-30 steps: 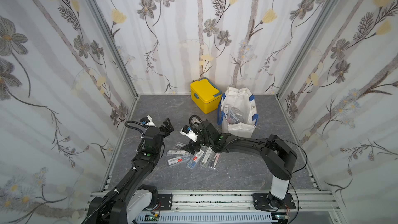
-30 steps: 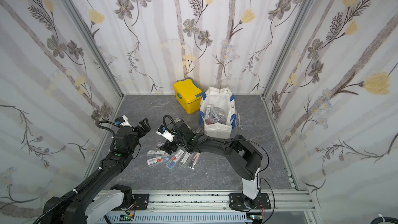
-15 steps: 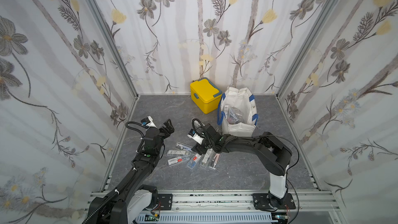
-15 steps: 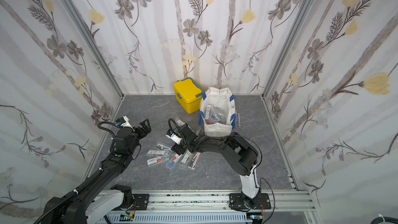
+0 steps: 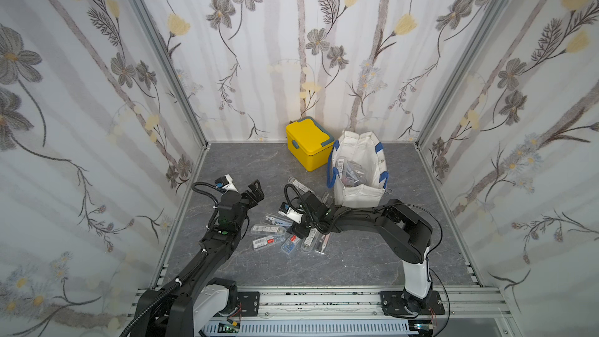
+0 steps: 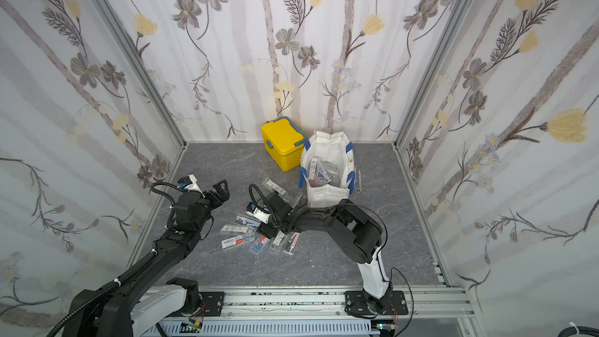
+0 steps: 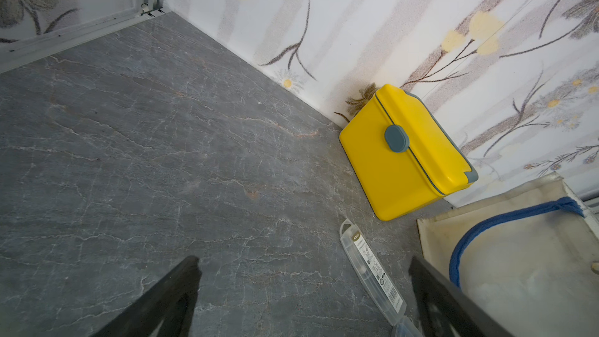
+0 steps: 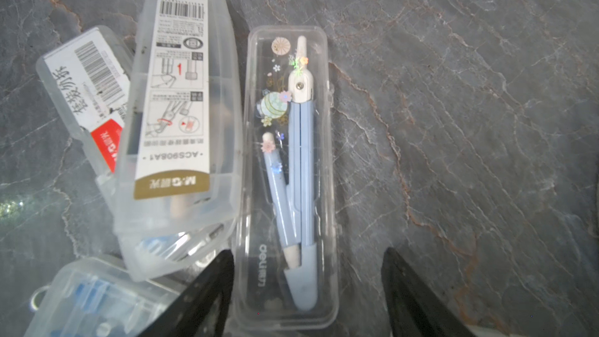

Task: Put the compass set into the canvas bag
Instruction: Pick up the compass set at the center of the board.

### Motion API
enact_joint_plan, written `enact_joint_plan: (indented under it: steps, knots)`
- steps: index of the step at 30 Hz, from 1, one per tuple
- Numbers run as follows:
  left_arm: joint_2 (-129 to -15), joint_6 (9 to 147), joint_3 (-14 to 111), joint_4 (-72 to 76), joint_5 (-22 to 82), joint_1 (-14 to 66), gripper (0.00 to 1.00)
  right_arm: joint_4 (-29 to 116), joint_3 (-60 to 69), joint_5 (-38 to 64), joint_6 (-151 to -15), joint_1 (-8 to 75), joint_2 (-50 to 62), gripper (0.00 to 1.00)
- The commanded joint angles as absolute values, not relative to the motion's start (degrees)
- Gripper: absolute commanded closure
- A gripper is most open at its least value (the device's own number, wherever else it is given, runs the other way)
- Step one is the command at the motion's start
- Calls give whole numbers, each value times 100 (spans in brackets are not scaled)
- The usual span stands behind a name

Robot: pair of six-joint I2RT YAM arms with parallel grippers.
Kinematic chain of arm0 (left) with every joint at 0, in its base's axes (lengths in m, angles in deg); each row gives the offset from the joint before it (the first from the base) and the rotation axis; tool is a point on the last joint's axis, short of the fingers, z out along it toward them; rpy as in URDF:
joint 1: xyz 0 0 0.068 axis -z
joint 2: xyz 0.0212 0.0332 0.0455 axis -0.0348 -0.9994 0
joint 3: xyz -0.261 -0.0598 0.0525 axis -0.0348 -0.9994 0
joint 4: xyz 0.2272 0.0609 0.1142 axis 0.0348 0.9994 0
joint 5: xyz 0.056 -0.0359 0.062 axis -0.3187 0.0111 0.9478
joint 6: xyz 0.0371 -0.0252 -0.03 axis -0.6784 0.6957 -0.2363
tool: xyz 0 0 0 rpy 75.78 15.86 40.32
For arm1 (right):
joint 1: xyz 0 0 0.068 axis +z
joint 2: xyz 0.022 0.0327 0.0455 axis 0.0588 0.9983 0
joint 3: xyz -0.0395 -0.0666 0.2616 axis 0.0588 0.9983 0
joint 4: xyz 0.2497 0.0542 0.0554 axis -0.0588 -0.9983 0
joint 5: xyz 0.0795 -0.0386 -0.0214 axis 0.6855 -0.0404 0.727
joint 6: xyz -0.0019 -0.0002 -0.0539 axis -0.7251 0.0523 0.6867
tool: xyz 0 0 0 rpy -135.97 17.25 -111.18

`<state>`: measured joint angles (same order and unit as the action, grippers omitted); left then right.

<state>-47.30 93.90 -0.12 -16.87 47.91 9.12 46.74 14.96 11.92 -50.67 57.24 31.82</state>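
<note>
Grey marbled surface [image 8: 453,92]: our right claw [image 8: 308,252], spread, straddles the compass set [image 8: 287,170], long axis running straight ahead of it; left claw [image 5: 255,189] gapes empty, farther off.

**What Could Be Read on the Cases**

On the clear hard plastic case with the pale blue compass [image 8: 285,173], the brand "deli" stood in white letters near one end. Beside it, the frosted plastic case with the long white label [image 8: 178,118] carried "ACS908A1", a gold band reading "M&G", a barcode and a red "1" in a small drawing. The frosted case with the red patch [image 8: 81,92] bore a barcode and large Chinese characters. In the left wrist view, the long slim clear case [image 7: 372,273] had a label and barcode too small to read.
</note>
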Motion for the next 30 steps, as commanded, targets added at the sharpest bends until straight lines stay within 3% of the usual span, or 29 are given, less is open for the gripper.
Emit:
enact_joint_plan:
  steps: [1, 9, 16, 30]
  knots:
    - [-4747, 9364, 27, -1841, 4764, 901, 0, 4620, 1389, 1131, -4881, 5734, 3249, 28]
    - [-4748, 9308, 27, -1845, 4738, 899, 0, 4579, 1053, 1004, -4888, 5643, 3606, 29]
    - [-4707, 9290, 20, -1810, 4755, 891, 0, 4632, 930, 1621, -5017, 5409, 3673, 33]
    - [-4620, 9256, 64, -1720, 4753, 873, 0, 3774, 361, 1680, -4364, 5395, 3934, 33]
